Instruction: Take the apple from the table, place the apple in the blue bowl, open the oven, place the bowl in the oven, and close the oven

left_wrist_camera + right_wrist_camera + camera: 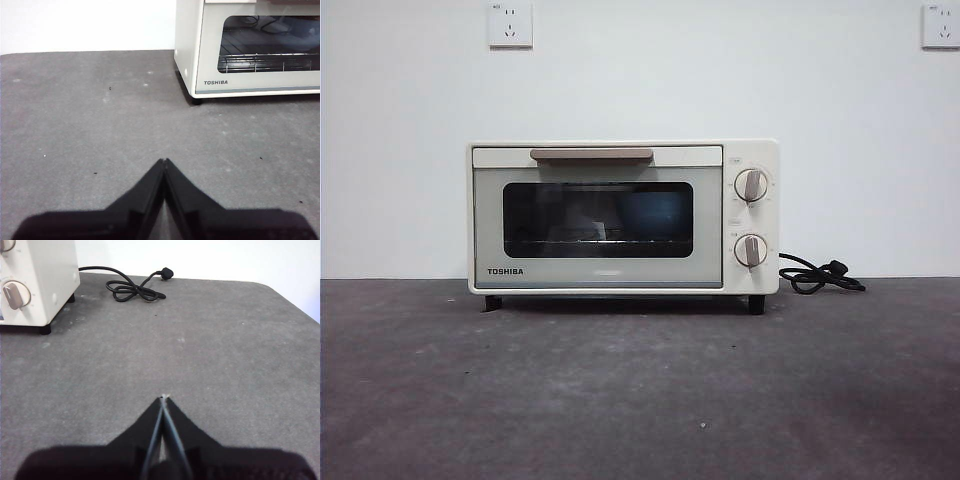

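The cream-white oven stands at the back of the dark grey table, its glass door shut under the beige handle. A dim blue shape shows behind the glass on the rack; it looks like the blue bowl, also faint in the left wrist view. The apple is out of view. My left gripper is shut and empty over bare table, in front of the oven's left corner. My right gripper is shut and empty, to the right of the oven. Neither arm shows in the front view.
Two knobs sit on the oven's right panel. A coiled black cord with plug lies on the table right of the oven. A white wall with two sockets stands behind.
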Controlling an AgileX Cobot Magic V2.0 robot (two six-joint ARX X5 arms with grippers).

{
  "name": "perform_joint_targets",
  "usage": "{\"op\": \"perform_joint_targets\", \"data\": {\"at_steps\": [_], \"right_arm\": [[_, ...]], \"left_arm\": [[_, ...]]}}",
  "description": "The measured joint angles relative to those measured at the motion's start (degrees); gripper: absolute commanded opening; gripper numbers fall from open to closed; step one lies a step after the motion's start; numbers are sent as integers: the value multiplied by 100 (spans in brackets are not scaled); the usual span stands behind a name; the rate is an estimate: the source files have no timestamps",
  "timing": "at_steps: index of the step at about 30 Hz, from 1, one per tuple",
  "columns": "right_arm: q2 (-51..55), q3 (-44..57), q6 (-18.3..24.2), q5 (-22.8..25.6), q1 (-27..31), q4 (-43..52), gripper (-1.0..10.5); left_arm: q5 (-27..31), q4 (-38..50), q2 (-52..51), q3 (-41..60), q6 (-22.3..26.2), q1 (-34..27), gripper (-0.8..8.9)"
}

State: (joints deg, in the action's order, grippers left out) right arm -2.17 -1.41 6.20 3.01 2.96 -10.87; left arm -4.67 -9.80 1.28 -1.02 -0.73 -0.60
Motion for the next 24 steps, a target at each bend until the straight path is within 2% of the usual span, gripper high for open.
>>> {"op": "perform_joint_targets", "data": {"at_steps": [24], "right_arm": [[0, 0, 0, 2, -70, 0, 1]], "left_arm": [[0, 0, 0, 0, 0, 0, -4]]}}
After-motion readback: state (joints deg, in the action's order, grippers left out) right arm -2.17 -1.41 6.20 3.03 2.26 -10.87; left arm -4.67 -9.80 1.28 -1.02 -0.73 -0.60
